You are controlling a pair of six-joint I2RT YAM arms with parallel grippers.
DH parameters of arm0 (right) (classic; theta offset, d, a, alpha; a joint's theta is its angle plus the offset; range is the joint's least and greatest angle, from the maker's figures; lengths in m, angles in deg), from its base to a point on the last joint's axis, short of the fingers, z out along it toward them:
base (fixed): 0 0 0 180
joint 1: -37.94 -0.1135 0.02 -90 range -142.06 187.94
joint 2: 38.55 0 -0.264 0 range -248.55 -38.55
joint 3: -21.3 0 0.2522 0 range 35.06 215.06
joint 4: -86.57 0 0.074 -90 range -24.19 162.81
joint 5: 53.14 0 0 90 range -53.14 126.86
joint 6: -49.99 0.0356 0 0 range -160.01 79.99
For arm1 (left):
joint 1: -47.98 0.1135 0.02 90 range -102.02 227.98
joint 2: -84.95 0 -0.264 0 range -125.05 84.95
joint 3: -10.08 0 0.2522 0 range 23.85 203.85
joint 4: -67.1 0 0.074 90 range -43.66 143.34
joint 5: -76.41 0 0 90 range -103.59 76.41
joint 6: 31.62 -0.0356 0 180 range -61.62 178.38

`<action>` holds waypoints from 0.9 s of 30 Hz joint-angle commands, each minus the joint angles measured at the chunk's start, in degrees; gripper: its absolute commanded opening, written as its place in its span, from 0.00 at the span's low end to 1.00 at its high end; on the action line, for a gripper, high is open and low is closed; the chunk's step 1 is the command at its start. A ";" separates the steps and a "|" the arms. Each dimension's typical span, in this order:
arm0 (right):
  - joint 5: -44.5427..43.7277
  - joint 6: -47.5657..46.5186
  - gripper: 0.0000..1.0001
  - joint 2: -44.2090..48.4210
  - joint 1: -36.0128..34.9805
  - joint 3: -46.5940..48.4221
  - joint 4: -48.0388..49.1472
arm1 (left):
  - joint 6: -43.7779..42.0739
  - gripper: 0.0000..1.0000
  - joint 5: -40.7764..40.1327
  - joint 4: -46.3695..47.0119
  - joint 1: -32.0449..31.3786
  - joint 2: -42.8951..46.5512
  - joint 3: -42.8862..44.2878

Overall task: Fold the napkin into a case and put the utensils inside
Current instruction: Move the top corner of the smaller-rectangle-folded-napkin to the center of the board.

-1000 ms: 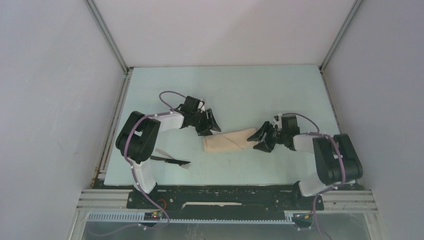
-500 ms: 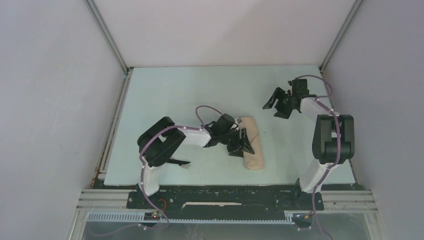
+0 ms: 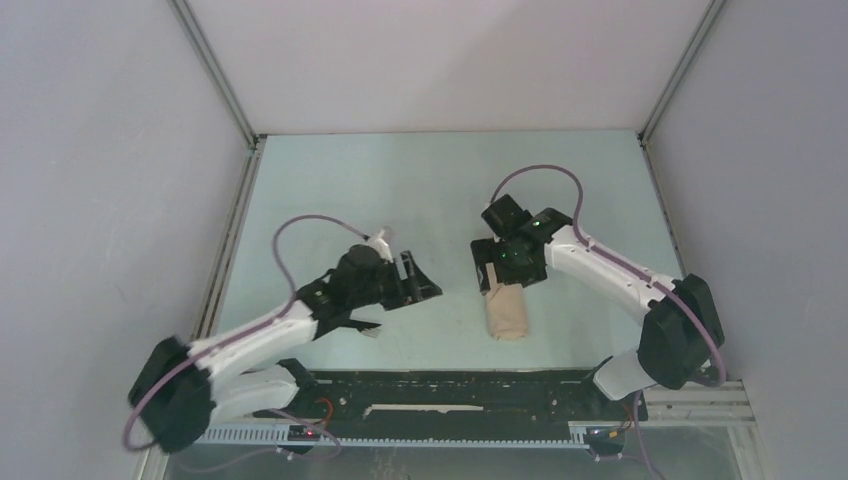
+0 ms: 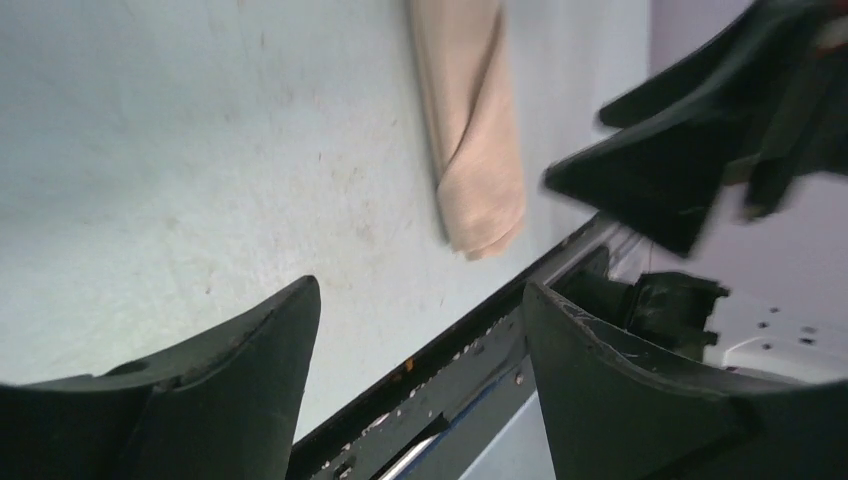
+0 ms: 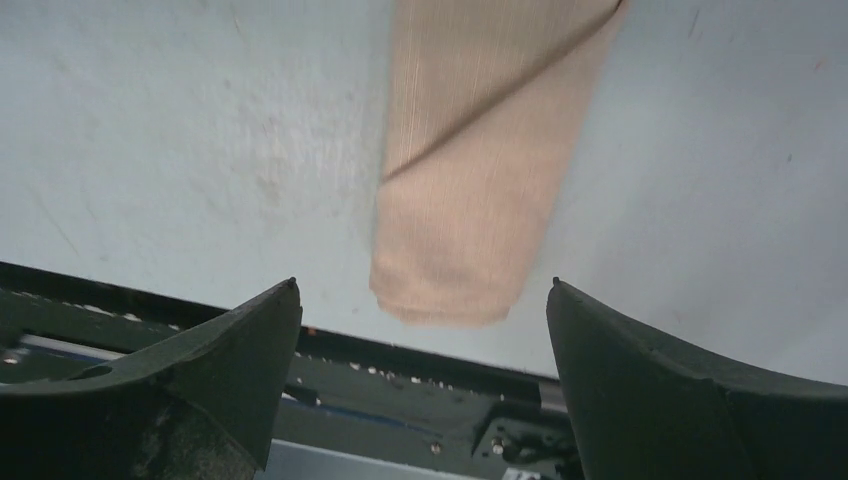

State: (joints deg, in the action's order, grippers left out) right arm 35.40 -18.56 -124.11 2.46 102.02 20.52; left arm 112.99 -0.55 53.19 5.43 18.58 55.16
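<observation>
The napkin (image 3: 506, 313) lies on the table as a narrow tan roll, pointing toward the near edge; it also shows in the left wrist view (image 4: 470, 130) and the right wrist view (image 5: 478, 190). My right gripper (image 3: 508, 272) hovers over the napkin's far end, open and empty (image 5: 425, 285). To the napkin's left, clear of it, my left gripper (image 3: 421, 280) is open with nothing between its fingers (image 4: 420, 290). The utensils (image 3: 358, 326) lie near the front left, mostly hidden under my left arm; a dark handle and a pale tip show.
The pale green table (image 3: 400, 190) is closed in by grey walls on three sides. A black rail (image 3: 450, 385) runs along the near edge just past the napkin's near end. The right gripper's fingers (image 4: 660, 170) cross the left wrist view's upper right.
The napkin turned from crosswise to lengthwise early on, then stayed put. My left arm drew back left off it. My right arm swung from the far right to above its far end. Both jaws widened.
</observation>
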 commanded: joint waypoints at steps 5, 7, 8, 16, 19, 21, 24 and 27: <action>-14.43 10.96 1.00 -7.90 -17.83 3.71 -12.88 | -8.37 0.82 -18.68 -18.87 2.09 26.81 1.85; -17.07 11.85 1.00 -12.16 -20.53 5.30 -14.95 | -8.87 0.83 -19.52 -19.70 2.26 28.95 2.50; -18.52 12.44 1.00 -14.00 -21.37 6.12 -15.96 | -8.90 0.83 -19.57 -19.99 2.29 29.54 2.72; -25.91 12.51 1.00 -22.76 -20.64 7.11 -16.94 | -8.52 0.83 -16.84 -19.87 2.41 32.68 3.53; -28.35 12.75 1.00 -25.26 -18.91 6.59 -17.80 | -9.66 0.83 -17.23 -21.35 2.49 33.80 6.27; -29.95 12.86 1.00 -25.74 -15.88 5.19 -17.61 | -10.75 0.83 -17.87 -22.51 2.48 34.34 8.38; -33.36 12.37 1.00 -26.36 -10.13 3.37 -17.75 | -12.26 0.84 -18.90 -23.90 2.54 35.32 10.78; -37.15 10.97 1.00 -27.25 -2.26 3.18 -17.02 | -13.23 0.85 -19.08 -24.95 2.58 35.67 11.93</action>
State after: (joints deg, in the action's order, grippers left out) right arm 7.32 -7.65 -149.60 -8.49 106.33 2.64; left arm 103.03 -17.97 29.87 7.55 53.25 64.23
